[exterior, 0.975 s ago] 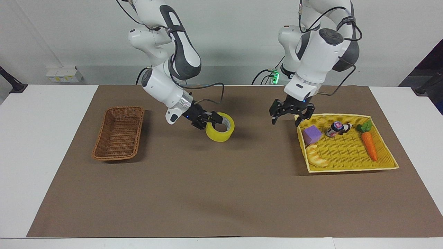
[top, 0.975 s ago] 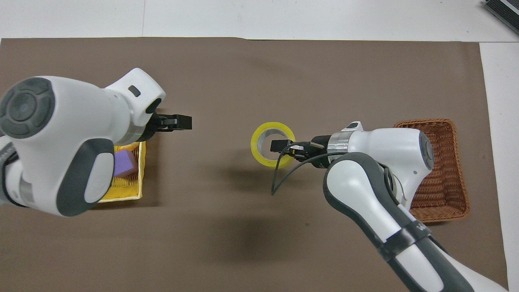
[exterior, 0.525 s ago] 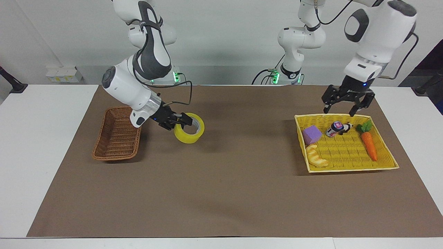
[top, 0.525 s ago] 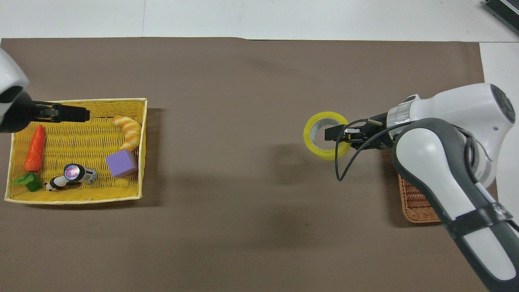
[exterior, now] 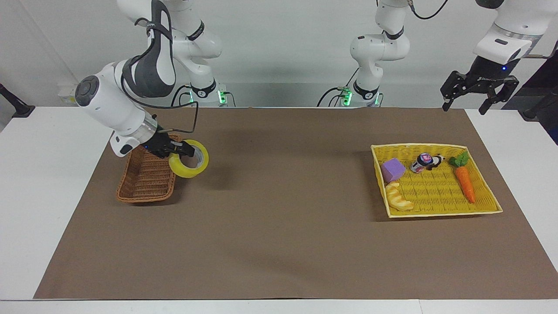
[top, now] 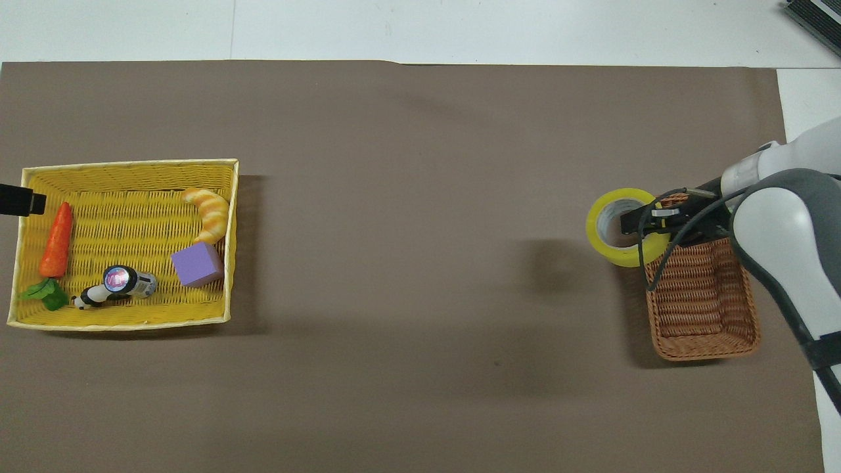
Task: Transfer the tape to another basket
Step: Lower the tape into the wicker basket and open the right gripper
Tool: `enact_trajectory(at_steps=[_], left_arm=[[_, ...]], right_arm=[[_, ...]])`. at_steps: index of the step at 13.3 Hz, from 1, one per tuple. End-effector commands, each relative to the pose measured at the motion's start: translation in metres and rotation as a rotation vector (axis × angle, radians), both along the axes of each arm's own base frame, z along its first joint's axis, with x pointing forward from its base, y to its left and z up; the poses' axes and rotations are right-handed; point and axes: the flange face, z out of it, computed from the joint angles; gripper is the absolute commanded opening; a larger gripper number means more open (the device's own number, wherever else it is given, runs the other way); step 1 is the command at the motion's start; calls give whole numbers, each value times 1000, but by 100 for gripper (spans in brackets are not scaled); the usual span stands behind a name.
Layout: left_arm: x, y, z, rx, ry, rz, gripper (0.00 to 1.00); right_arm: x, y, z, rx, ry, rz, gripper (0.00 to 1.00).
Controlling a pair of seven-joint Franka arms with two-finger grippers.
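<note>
One roll of yellow packing tape (exterior: 189,164) is held off the table by the right gripper (exterior: 178,151), whose fingers are clamped on the roll's wall, one finger reaching inside the grey-white core. In the facing view the roll hangs at about three o'clock from the brown wicker basket (exterior: 146,179), over the basket's edge that faces the table's middle. In the overhead view the tape (top: 621,226) is seen at roughly ten o'clock from the basket (top: 703,305), overlapping its corner.

The left gripper (exterior: 478,93) is raised high, at about one o'clock from the yellow woven tray (exterior: 481,209), with its fingers spread apart and nothing between them; that arm is waiting. Only its tip (top: 23,200) is visible from overhead, at the tray's nine-o'clock edge.

Two woven containers are counted. Five items are seen in the tray: one purple cube (exterior: 393,169), one bread-shaped toy (exterior: 399,197), one small can (exterior: 422,162), one toy panda and one toy carrot (exterior: 464,181). One brown mat (exterior: 279,244) is spread over the table.
</note>
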Motion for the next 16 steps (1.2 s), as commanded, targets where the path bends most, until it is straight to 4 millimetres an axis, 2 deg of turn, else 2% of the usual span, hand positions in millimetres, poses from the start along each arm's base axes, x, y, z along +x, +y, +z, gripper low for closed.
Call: enact_trajectory(at_steps=[1,2,4,6,9,10,11,16], left_arm=[[0,4,0,23,28,-5,100],[-1,4,-1,22,36,1,100],[-1,4,-1,22,36,1,100],[-1,4,0,22,33,1,100],[0,1,-1,22,33,-4,100],[-1,1,0,22,31,-4,100],[-1,2,0,20,31,-3,100],[-1,2,0,20,31,-3,100]], right_arm=[[4,-25,-5,-131,28,13,0],[-1,-47,-10,-155,44,-4,0],[-14,-64,-39,-216,98,8,0],[-30,-90,-57,-252,146,14,0],[-47,-108,-89,-249,170,20,0],[-50,-109,-98,-248,171,22,62],[-52,-108,-103,-247,169,25,100],[-44,-110,-91,-245,149,56,100]])
